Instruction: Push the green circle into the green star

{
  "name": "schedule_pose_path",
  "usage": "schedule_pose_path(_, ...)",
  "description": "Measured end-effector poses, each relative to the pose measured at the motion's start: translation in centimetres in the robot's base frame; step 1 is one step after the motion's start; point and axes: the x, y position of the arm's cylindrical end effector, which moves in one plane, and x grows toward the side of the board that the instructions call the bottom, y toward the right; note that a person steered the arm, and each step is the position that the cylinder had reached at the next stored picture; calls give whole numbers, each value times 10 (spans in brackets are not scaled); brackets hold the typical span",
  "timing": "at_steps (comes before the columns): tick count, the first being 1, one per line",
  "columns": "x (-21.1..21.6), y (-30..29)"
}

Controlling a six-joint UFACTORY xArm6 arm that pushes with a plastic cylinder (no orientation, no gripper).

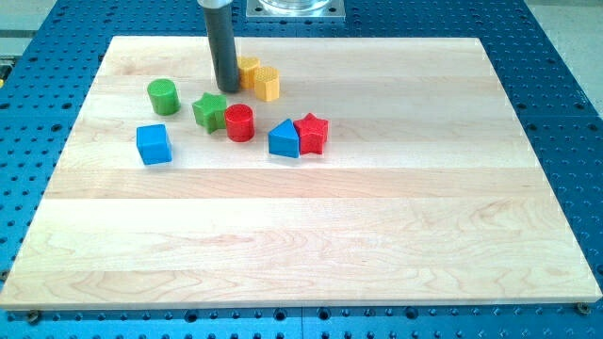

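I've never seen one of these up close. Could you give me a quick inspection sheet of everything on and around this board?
Surface: pale wooden board, flat, lower half bare.
Job's things: green round block near the view's left; green star block just to its right, a small gap between them.
Clutter: red round block touching the star; blue cube; blue pointed block against a red star block; two yellow blocks at the view's top.
Hand: none; my tip sits just behind the green star, beside the yellow blocks.
Cables: nothing seen.
Surroundings: blue perforated metal table.
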Motion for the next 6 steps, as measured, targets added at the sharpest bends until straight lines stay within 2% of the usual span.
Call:
schedule_pose_path(1, -21, -73)
schedule_pose_path(2, 18, -104)
schedule_pose_path(3, 49, -73)
schedule_pose_path(4, 58, -109)
schedule_pose_path(5, 91, -102)
schedule_pose_path(6, 89, -17)
